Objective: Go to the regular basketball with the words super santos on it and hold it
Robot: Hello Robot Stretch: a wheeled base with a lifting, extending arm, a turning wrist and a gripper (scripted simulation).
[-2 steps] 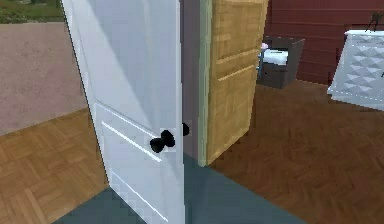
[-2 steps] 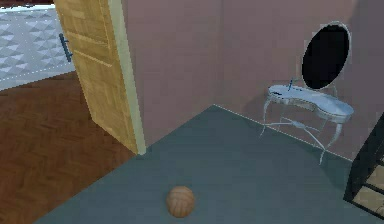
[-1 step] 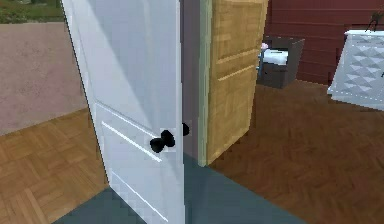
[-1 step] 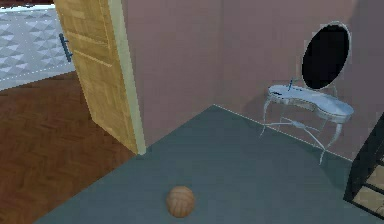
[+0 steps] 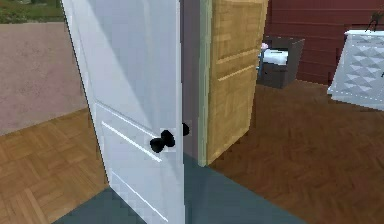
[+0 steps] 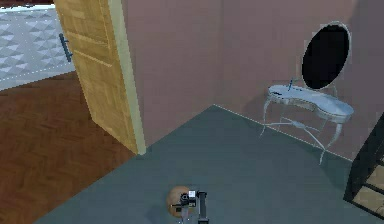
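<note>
At the bottom of the arm side view, a round tan-orange ball (image 6: 176, 192) lies low against the grey-blue floor. It is too small to make out any words on it. My gripper (image 6: 184, 208) shows right at it, with the dark arm end (image 6: 201, 205) just beside. I cannot tell whether the gripper holds anything, because the ball sits at or behind its far end.
A white door (image 5: 130, 100) with a black knob (image 5: 163, 141) stands ajar close ahead. Beside it hangs a wooden door (image 5: 232, 70) (image 6: 95, 65). Beyond are a grey bin (image 5: 280, 60) and a white dresser (image 5: 360, 65). A vanity table (image 6: 305, 102) with an oval mirror (image 6: 327, 55) stands by the pink wall.
</note>
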